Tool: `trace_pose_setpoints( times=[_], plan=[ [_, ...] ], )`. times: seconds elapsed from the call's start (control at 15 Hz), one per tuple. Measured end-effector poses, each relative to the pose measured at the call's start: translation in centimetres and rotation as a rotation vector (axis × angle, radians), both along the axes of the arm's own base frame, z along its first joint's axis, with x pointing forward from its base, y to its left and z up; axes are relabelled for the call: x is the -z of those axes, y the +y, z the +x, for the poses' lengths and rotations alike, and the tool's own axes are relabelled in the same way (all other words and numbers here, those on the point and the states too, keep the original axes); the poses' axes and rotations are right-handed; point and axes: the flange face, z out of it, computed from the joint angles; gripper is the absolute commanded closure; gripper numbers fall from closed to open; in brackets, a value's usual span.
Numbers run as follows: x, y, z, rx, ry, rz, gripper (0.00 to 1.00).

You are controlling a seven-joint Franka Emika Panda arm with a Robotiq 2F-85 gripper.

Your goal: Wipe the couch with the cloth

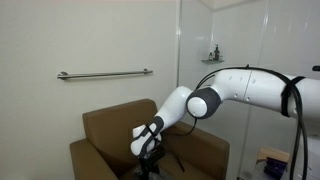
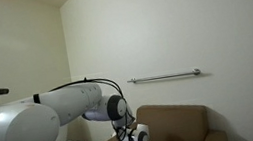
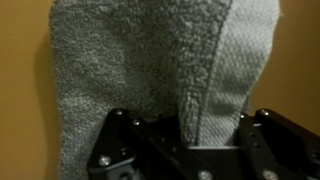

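fingers [image 3: 118,145] clamp the grey cloth [image 3: 130,60] over the brown couch [image 1: 105,125]; wall rail [image 1: 104,74] behind.

A: What is lost in the wrist view?
B: The cloth [image 3: 150,70] runs off the top edge and covers the tool's [image 3: 190,140] fingertips.
A: And in both exterior views?
B: The bottom edge cuts off the couch [image 1: 105,125]. The items on the upper-right shelf [image 1: 213,60] are too small to tell.
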Motion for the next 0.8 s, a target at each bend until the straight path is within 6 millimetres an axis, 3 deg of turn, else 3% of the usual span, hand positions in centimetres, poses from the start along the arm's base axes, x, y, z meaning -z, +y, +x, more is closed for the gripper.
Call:
trace_pose_setpoints(
  times=[0.2,0.4,0.6,0.8],
  plan=[
    [-0.5,4.6,-0.2,-0.060,-0.011,0.025,0.97],
    [-0.5,7.0,-0.7,-0.098,-0.011,0.030,0.97],
    [-0.2,6.7,-0.8,-0.099,-0.006,0.023,0.96],
    [0.2,4.3,-0.8,-0.081,0.017,-0.004,0.96]
  ],
)
